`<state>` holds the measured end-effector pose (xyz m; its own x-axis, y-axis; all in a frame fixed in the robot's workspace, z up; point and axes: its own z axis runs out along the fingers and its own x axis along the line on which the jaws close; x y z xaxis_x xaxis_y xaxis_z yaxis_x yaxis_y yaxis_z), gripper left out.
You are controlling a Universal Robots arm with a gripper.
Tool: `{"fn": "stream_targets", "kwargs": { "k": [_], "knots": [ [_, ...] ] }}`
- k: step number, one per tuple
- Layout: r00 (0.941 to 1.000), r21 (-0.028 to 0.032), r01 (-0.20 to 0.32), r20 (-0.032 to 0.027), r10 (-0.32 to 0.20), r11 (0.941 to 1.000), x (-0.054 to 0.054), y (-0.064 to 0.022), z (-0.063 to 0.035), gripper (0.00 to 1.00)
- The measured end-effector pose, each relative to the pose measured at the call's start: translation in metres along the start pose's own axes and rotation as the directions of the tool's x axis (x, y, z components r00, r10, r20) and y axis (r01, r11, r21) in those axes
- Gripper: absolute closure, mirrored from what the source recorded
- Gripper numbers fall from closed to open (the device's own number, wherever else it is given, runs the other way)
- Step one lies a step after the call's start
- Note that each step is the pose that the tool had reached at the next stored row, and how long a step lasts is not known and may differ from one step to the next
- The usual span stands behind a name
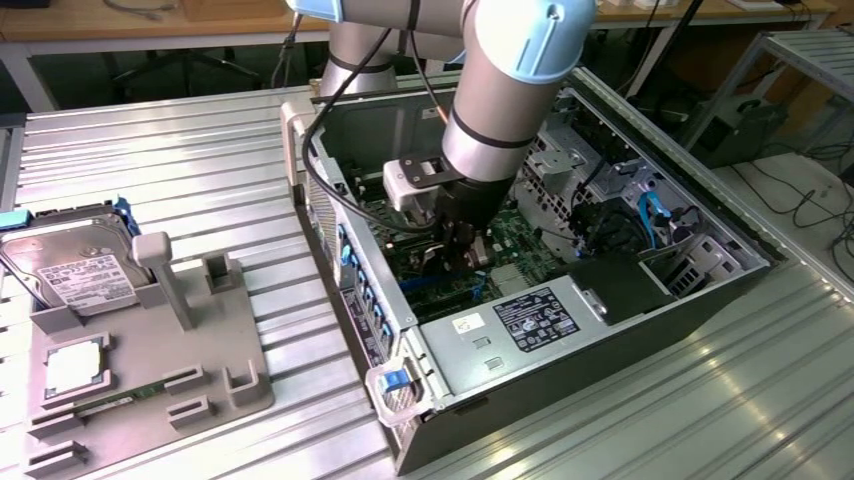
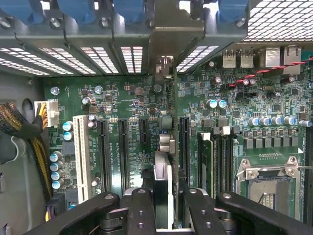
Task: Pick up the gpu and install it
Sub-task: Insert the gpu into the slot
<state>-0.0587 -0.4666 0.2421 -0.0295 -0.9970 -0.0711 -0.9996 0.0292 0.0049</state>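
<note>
My gripper [image 1: 461, 243] reaches down into the open computer case [image 1: 694, 300], above the green motherboard [image 1: 521, 245]. It is shut on the gpu [image 2: 163, 172], which the wrist view shows edge-on as a thin dark card between the two black fingers [image 2: 142, 210]. The card's silver bracket end [image 2: 164, 66] points at the slotted rear wall of the case. The gpu hangs over the motherboard between two black expansion slots [image 2: 124, 147]. Whether its lower edge touches a slot is hidden by the card itself.
A white slot [image 2: 80, 152] and a bare processor socket [image 2: 266, 178] lie on the board to either side. On the exterior view's left, a grey fixture tray [image 1: 200, 340] holds a silver hard drive [image 1: 74, 265], a square chip [image 1: 74, 365] and a green memory stick [image 1: 114, 400]. The power supply [image 1: 534, 320] fills the case's near end.
</note>
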Motion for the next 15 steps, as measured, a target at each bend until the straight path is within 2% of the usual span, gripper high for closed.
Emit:
{"fn": "stream_targets", "kwargs": {
  "k": [8, 15],
  "knots": [
    [1.0000, 0.0000, 0.000, -0.0011, 0.000, 1.0000, 0.0000, 0.0000, 0.0007, 0.72],
    [1.0000, 0.0027, 0.000, -0.0010, 0.000, 1.0000, -0.0001, 0.0001, -0.0007, 0.72]
  ]
}}
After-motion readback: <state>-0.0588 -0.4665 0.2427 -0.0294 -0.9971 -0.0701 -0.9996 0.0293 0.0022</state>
